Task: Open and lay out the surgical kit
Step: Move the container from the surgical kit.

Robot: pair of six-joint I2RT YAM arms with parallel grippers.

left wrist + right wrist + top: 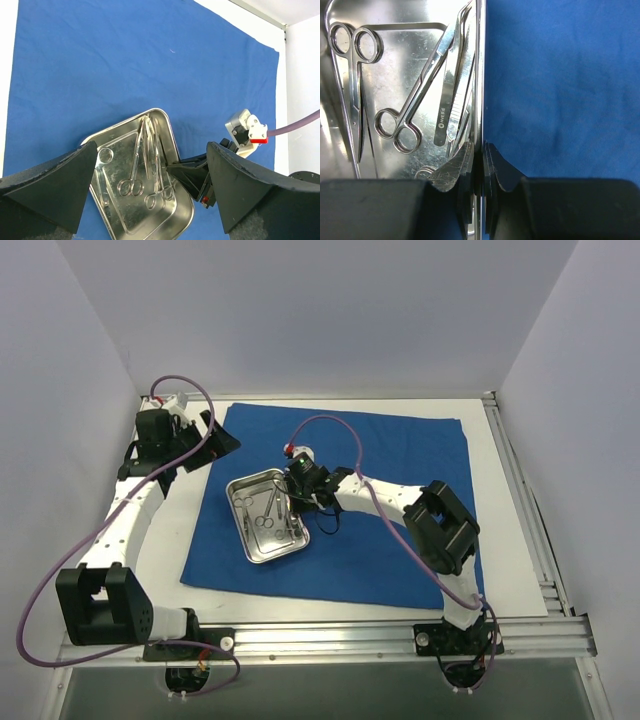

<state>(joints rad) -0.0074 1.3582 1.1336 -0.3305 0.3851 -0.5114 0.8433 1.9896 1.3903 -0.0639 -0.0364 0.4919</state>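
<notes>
On the spread blue cloth (400,460), the rim of the steel tray (479,60) is pinched by the shut right claw (481,157), the left claw (215,445) gaping empty; the tray should be kept level.

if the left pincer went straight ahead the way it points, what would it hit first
Probably the steel tray, framed by the open left pincer on the blue cloth. Depth is unclear, so it might touch the cloth just short of it.

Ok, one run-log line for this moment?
cloth: spread flat | tray: on cloth, instruments inside | right tool: shut on tray rim | left tool: open, empty
</notes>
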